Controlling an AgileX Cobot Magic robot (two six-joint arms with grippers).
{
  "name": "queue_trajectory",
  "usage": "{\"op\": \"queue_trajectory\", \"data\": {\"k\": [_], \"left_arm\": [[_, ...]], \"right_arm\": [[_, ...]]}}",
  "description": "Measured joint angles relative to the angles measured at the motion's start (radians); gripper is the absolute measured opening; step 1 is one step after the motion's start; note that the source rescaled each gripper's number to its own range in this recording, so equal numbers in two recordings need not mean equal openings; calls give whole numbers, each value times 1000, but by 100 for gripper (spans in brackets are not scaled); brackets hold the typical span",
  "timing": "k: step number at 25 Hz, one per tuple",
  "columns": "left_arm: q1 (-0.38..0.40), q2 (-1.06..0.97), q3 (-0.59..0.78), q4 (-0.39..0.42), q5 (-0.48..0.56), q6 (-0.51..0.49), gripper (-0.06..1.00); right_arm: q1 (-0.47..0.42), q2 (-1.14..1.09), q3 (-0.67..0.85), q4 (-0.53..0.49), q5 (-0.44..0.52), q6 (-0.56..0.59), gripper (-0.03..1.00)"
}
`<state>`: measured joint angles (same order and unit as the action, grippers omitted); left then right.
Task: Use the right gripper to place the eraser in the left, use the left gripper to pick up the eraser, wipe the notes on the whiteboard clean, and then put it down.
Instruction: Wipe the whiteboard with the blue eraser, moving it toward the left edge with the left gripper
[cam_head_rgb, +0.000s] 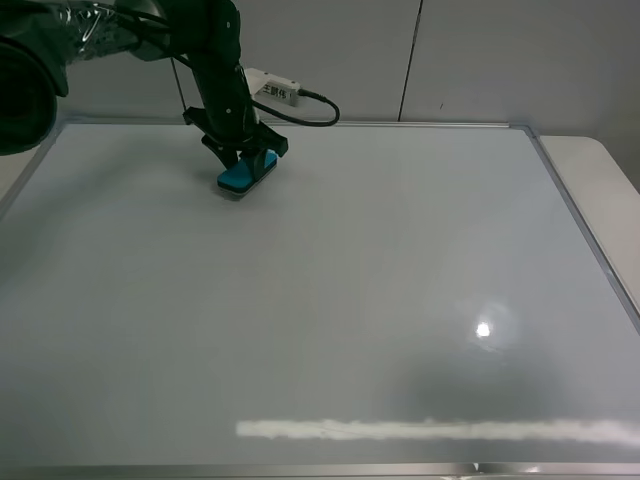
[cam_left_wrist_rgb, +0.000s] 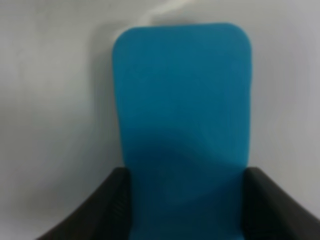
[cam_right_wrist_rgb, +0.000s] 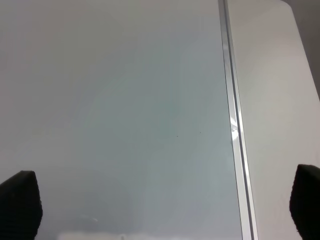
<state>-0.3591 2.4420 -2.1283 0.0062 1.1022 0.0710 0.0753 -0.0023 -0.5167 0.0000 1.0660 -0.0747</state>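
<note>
Whiteboard (cam_head_rgb: 330, 300): glossy, silver-framed, fills most of high view; near corners cut off.
Left tool (cam_head_rgb: 243, 160): clamped shut on eraser (cam_head_rgb: 247, 173) at far-left part of board, eraser flat against surface.
Right tool (cam_right_wrist_rgb: 160, 205): jaws spread wide, empty, above board's right frame; only fingertips visible, absent from high view.
Notes: none discernible.
</note>
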Motion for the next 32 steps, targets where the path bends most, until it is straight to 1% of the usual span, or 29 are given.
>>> {"op": "queue_trajectory", "data": {"k": [5, 8, 14, 19, 23, 27, 30, 32], "left_arm": [[0, -74, 0, 48, 48, -41, 2], [0, -110, 2, 58, 69, -71, 2], [0, -184, 53, 87, 84, -111, 2], [0, -255, 155, 111, 83, -139, 2], [0, -324, 247, 127, 48, -156, 2], [0, -386, 319, 143, 39, -180, 2], [0, -447, 402, 169, 30, -210, 2], [0, -500, 479, 187, -3, -235, 2]], "right_arm": [[0, 0, 0, 0, 0, 0, 100], [0, 0, 0, 0, 0, 0, 100], [0, 0, 0, 0, 0, 0, 100], [0, 0, 0, 0, 0, 0, 100], [0, 0, 0, 0, 0, 0, 100], [0, 0, 0, 0, 0, 0, 100], [0, 0, 0, 0, 0, 0, 100], [0, 0, 0, 0, 0, 0, 100]]}}
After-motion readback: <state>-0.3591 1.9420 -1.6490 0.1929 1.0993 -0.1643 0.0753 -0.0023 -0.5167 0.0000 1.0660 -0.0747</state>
